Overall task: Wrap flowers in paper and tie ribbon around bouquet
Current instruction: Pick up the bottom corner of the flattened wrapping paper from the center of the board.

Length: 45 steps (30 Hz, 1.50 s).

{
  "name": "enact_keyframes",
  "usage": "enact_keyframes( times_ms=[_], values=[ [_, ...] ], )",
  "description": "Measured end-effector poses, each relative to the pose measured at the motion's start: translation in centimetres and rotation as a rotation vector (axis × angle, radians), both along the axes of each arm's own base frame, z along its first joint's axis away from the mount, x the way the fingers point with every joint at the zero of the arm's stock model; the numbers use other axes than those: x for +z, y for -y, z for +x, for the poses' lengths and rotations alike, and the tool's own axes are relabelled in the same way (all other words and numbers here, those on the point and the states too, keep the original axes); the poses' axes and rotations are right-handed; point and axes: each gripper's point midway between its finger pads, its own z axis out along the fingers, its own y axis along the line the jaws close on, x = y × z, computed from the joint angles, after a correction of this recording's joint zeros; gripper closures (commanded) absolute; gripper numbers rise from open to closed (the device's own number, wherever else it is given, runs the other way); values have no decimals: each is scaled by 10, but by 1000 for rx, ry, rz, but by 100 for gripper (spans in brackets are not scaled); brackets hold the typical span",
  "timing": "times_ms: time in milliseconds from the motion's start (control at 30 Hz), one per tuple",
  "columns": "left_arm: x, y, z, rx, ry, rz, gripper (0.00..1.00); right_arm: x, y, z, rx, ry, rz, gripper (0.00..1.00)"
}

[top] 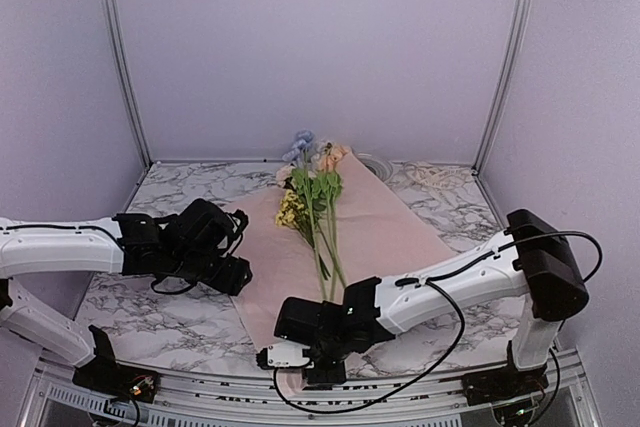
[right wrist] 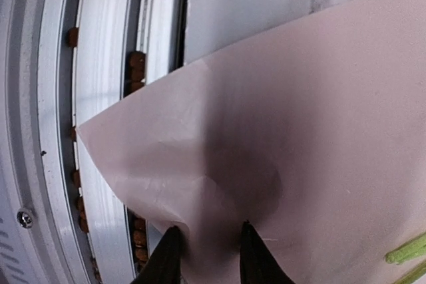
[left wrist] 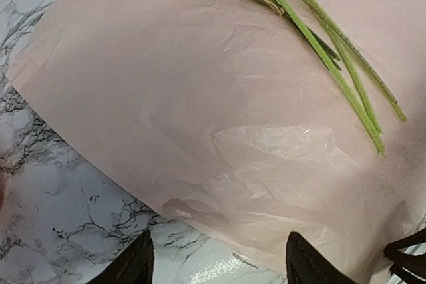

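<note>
Left gripper (left wrist: 216,264) is spread beside the big thin pink paper sheet (left wrist: 200,131). Right gripper (right wrist: 209,237) straddles its edge; I cannot tell if it pinches.

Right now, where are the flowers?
In the top view, the flowers lie mid-table on the pink paper, blooms toward the back wall, stems pointing toward the near edge.

Marble-patterned surface (top: 160,322), top view. You see the pink paper (top: 400,232) spread across its middle, and in the right wrist view one corner reaches past the near edge, over the metal rail (right wrist: 100,64). At the far edge a round plate (top: 376,161) shows beside the paper's far corner. To its right, the cream ribbon (top: 440,177) lies in a loose heap.
</note>
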Motion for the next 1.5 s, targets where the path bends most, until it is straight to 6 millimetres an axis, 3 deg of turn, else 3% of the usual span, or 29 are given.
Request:
enact_keyframes(
  times_ms=[100, 200, 333, 433, 567, 767, 967, 1233, 1300, 1433, 1500],
  values=[
    [15, 2, -3, -27, 54, -57, 39, 1, -2, -2, -20, -64, 19, 90],
    [27, 4, -17, -99, 112, -139, 43, 2, -4, 22, -94, -76, 55, 100],
    [38, 14, -40, -235, 190, -248, 45, 2, -2, 55, -189, -82, 89, 100],
    [39, 27, -57, -364, 249, -273, 45, 3, -1, 63, -218, -102, 103, 100],
    [28, 44, -89, -586, 341, -244, 37, 3, -1, 62, -230, -139, 113, 100],
    [2, 57, -132, -962, 548, -49, 26, 8, 4, 46, -237, -247, 111, 100],
    [-33, 62, -135, -1148, 674, 207, 25, 22, 2, 31, -248, -349, 136, 100],
    [-63, 69, -128, -1251, 760, 359, 26, 31, 6, 24, -282, -462, 142, 100],
    [-68, 73, -126, -1261, 782, 380, 34, 37, 6, 23, -284, -485, 157, 100],
    [-72, 83, -120, -1253, 829, 411, 61, 45, 6, 23, -291, -512, 176, 100],
    [-75, 85, -118, -1246, 833, 419, 68, 45, 7, 23, -293, -522, 176, 100]
  ],
)
